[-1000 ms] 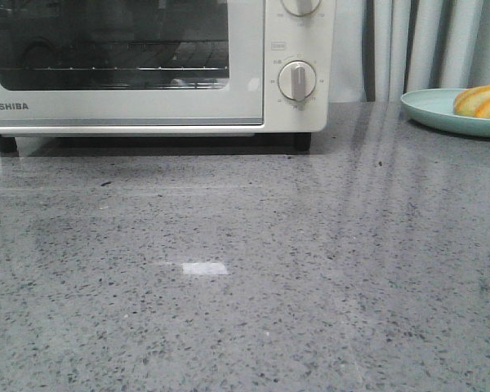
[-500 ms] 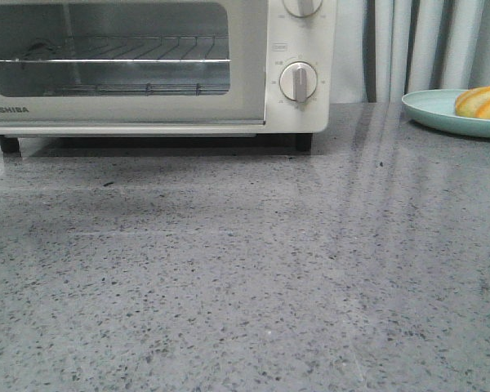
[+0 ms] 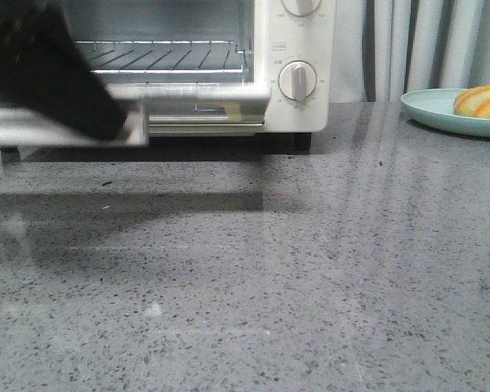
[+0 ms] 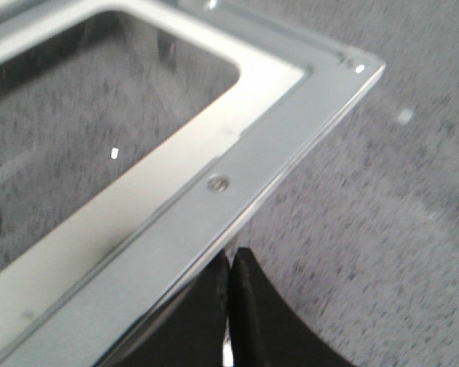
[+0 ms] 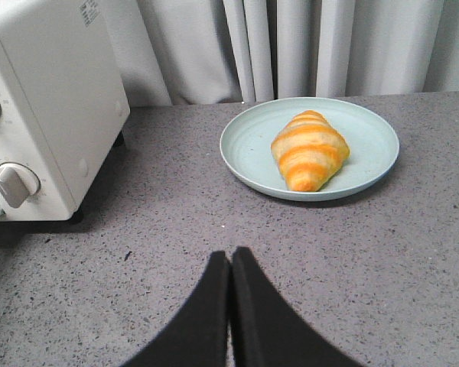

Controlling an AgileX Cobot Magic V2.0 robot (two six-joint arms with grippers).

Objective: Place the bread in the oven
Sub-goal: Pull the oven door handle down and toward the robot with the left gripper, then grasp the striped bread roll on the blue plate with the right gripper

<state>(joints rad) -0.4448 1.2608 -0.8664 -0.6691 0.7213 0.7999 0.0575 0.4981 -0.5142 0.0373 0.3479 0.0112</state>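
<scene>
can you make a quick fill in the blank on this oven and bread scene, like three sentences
1. The bread lies on a pale green ____.
2. The oven door is ____, leaving the wire rack in plain sight.
3. The right gripper has its fingers ____ and holds nothing.

Missing words: plate; open; shut

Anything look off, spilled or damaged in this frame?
Nothing stands out. The oven door is swung down with the left gripper at its edge, the rack sits level inside, and the bread lies whole on its plate. The counter shows only reflections, no spills.
</scene>
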